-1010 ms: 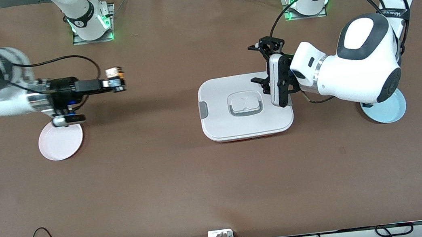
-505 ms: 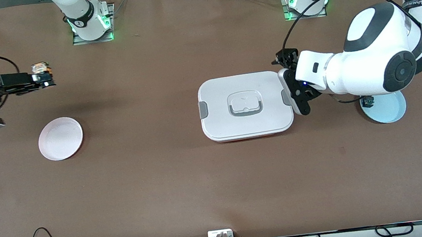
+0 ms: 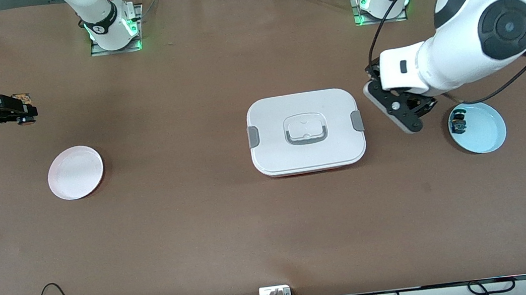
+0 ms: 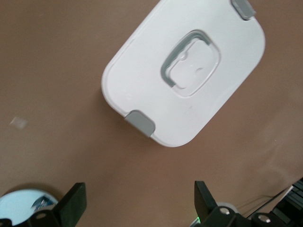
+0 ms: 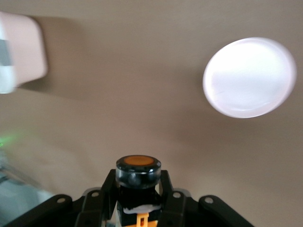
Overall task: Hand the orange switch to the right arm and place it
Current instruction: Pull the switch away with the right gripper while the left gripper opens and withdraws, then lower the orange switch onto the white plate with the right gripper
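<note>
At the right arm's end of the desk (image 3: 202, 226), the right hand (image 3: 27, 113) hangs in the air over bare desk, its black fingers (image 5: 106, 191) clamped on the orange switch (image 5: 138, 182). The switch's long axis runs across the fingers, roughly level, and its round orange-capped end sticks out sideways from the fingers toward the front of the desk. The white plate (image 3: 75, 172) lies on the desk nearer to the front camera than that hand. In the middle of the desk sits a white lidded box (image 3: 305, 131) with grey latches and a handle on top. Beside it, the left hand (image 4: 137, 208) hangs over the desk between the box and a pale blue plate (image 3: 487, 135), its fingers spread wide apart and gripping nothing. A tiny black-and-teal component (image 3: 458, 124) lies in the blue plate.
</note>
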Controlling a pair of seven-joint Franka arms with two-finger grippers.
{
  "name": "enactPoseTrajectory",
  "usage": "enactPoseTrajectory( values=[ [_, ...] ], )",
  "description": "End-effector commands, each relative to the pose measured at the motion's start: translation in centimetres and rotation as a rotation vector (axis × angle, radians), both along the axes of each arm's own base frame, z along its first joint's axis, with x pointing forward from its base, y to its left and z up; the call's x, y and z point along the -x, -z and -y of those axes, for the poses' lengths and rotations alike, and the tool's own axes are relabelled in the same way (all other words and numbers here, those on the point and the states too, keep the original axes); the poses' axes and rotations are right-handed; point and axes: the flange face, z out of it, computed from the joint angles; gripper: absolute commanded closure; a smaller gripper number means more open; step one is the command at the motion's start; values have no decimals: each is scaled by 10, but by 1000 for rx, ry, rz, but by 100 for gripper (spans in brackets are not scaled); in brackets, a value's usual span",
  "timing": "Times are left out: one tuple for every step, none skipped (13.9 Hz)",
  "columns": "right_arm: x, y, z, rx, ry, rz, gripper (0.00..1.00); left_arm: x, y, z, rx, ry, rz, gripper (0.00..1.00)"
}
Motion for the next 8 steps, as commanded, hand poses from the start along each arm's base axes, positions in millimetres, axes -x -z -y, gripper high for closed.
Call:
enactPoseTrajectory(
  values=[
    [42,26,-15,110,-39,94,100,26,-25,-26,-129,-108,47,0],
    [53,40,-16,136,-53,130,100,28,-30,-43,-134,-178,46,0],
    [61,54,-15,145,-61,153,100,31,-30,-63,-137,-263,31,0],
    [63,65,-12,159,-74,170,100,36,-29,-83,-134,-323,26,0],
    [64,75,-8,178,-80,182,100,35,-25,-104,-145,-362,41,0],
    [66,93,-3,196,-80,200,100,33,-13,-140,-145,-424,50,0],
    [69,112,-1,219,-88,228,100,31,-4,-171,-140,-464,80,0],
    [71,128,7,228,-81,253,100,28,6,-191,-127,-433,105,0]
  ],
)
